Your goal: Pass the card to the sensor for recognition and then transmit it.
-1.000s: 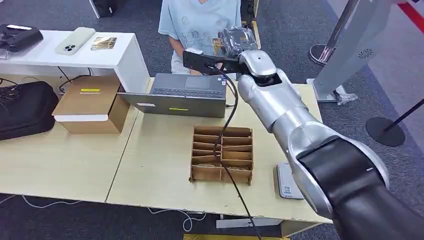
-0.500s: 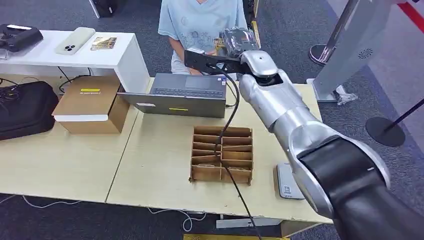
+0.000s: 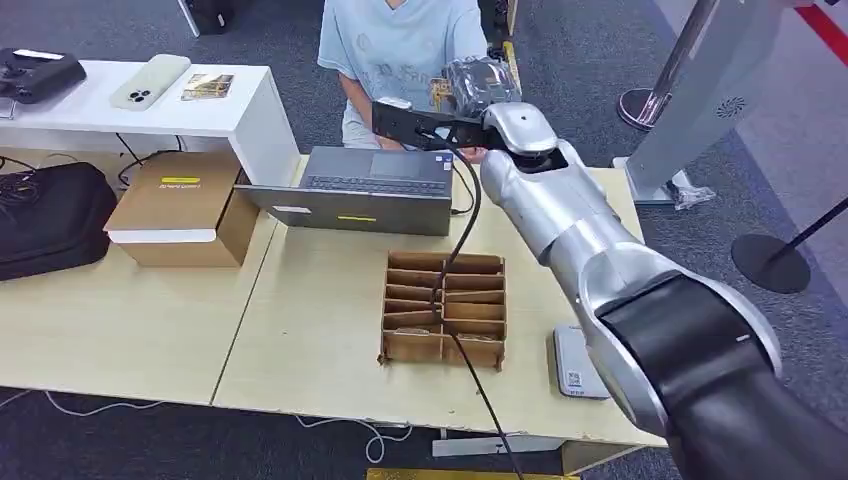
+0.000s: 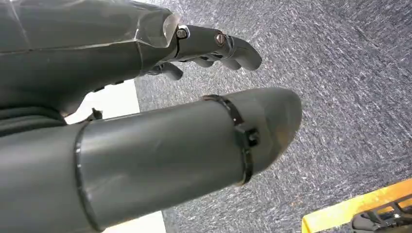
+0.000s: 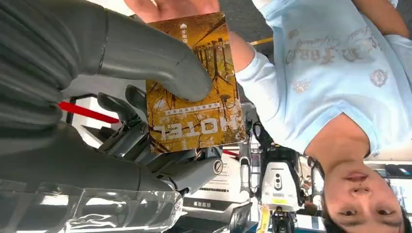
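The right robot hand (image 5: 145, 92) is out past the table's (image 3: 320, 330) far edge, its thick grey thumb pressing a card (image 5: 194, 82) against the darker fingers (image 5: 126, 104) behind it. So the card is pinched firmly, held up in front of a person (image 3: 400, 45) in a pale blue shirt seated beyond the far edge. It is a flat, glossy rectangle printed in golden yellow, with "HOTEL" across it. The person's hand (image 5: 170, 7) meets the card's far end, though whether it grips the card I cannot tell.

The left robot hand (image 4: 209, 46) hangs over speckled grey carpet, its smooth thumb straight and its dark fingers loosely curled, apart, with nothing in them.

On the table, a brown cardboard divider box (image 3: 443, 308) with two rows of slots sits near the front edge. A flat grey sensor (image 3: 577, 362) lies just beside it, towards the front right corner, partly hidden by the silver arm. A grey laptop (image 3: 365, 188) stands open at the far edge. A closed cardboard carton (image 3: 180, 207) sits at the far left.

Compared with a second ago, the right robot hand has stayed almost still, card still pinched. The things on the table have not moved.
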